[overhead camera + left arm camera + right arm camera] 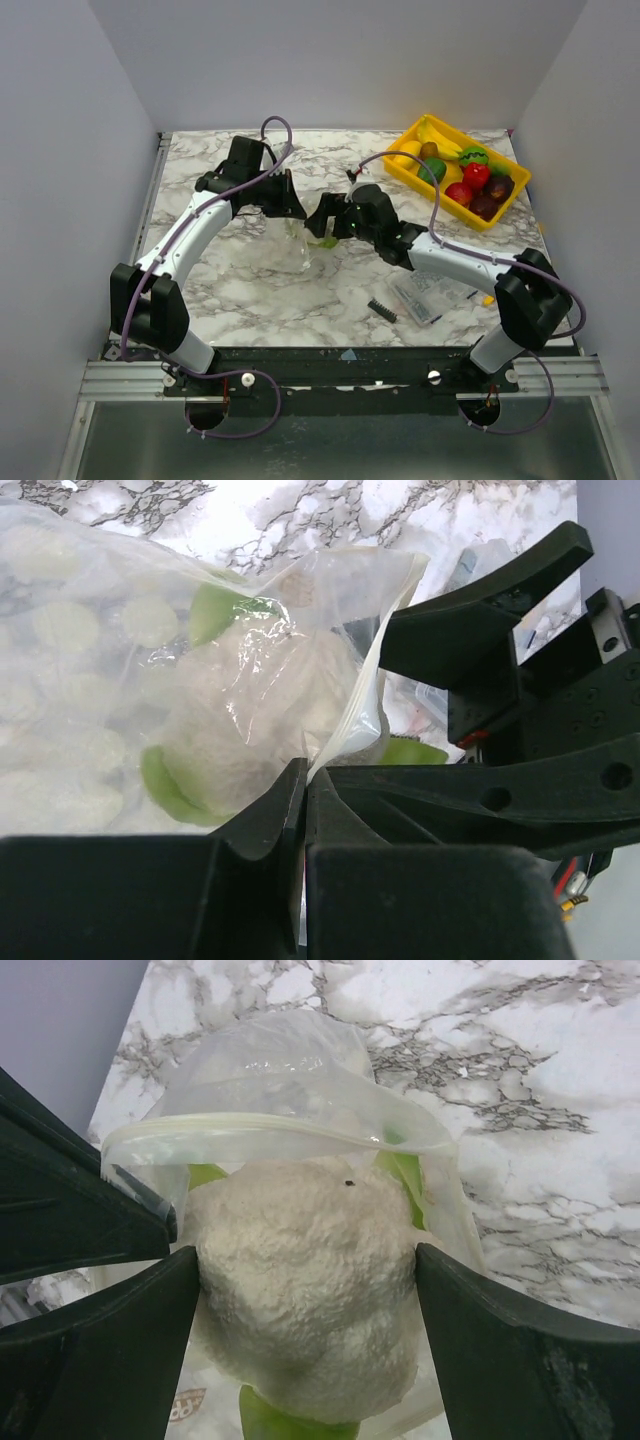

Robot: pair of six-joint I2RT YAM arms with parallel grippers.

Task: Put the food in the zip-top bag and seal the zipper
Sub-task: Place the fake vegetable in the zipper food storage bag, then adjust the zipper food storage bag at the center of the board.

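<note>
L jaws were pinched shut on the zip-top bag (120, 660) mouth edge. R jaws stood apart, flanking the cauliflower (300, 1290) half inside the bag. Risk: the slack rim could've let it roll onto the tabletop (520, 1040), or a leaf could've fouled the zipper (270, 1128).

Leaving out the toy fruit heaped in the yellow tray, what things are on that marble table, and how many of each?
yellow tray: 1
clear zip-top bag: 1
toy cauliflower, in the bag: 1
black ridged piece: 1
flat clear packet: 1
small yellow thing, partly hidden under the right arm: 1
Total: 6
</note>
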